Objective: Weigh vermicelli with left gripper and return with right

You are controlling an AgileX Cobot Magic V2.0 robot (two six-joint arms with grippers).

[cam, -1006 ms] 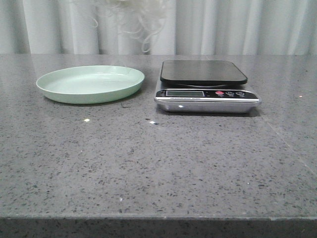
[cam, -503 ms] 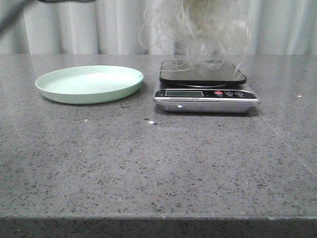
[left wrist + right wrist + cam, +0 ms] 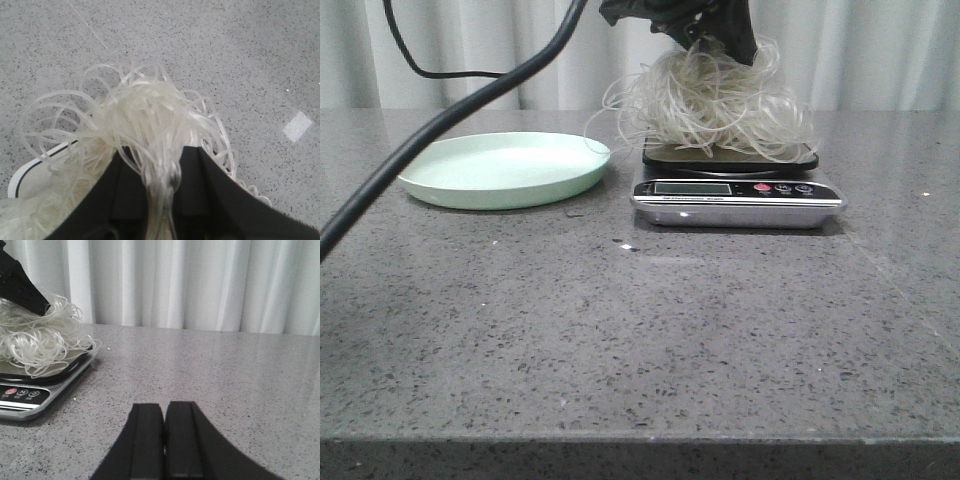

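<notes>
Since the frame half a second back, your left gripper [image 3: 705, 35] has dropped into the front view and carried the vermicelli [image 3: 715, 105] down with it: what was a blurred tangle hanging above the scale is now sitting on the black platform of the kitchen scale [image 3: 735, 185], directly beneath the fingers. The bundle bulges wide under the gripper, which suggests its weight is already on the platform rather than hanging. A black cable [image 3: 450, 120] also swings across the front view, lower than before.

In the left wrist view the fingers [image 3: 212, 195] are pinched on a strand of the noodles [image 3: 145, 130], so you have not let go. I judge the placing step nearly done; a clean reading needs those fingers to part and lift clear, and loose loops may cling as they rise. Some loops spill over the platform edge on the side toward the pale green plate [image 3: 505, 170], which lies beside the gripper, bare.

Your right gripper [image 3: 164, 440] hangs low over the counter [image 3: 225, 380], well to the far side of the scale from the plate, fingers pressed together on nothing.

Count: one noodle tangle, one scale, one plate, one cable, two grippers.
</notes>
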